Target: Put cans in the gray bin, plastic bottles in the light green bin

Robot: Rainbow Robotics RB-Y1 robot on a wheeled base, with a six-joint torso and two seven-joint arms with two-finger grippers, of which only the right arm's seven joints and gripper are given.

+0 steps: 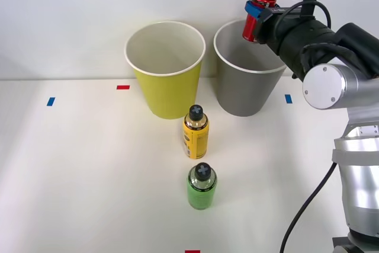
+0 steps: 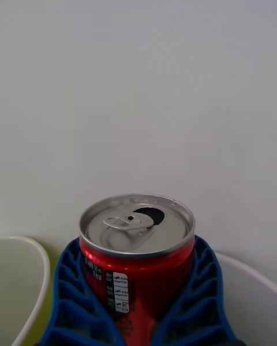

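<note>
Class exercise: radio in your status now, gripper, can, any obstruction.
Right gripper shut on red can, upright. Held above gray bin rim. Nothing between them.

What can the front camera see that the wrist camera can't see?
Front view alone: the yellow-labelled bottle and the green bottle standing on the table, both bins whole, and the arm. Wrist view alone: the red can's opened top with its tab. Both: the can in the right gripper, and the rims of the gray bin and light green bin.

White table [image 1: 89, 176]; bins [image 1: 165, 69]; bottles [image 1: 195, 131]
</note>
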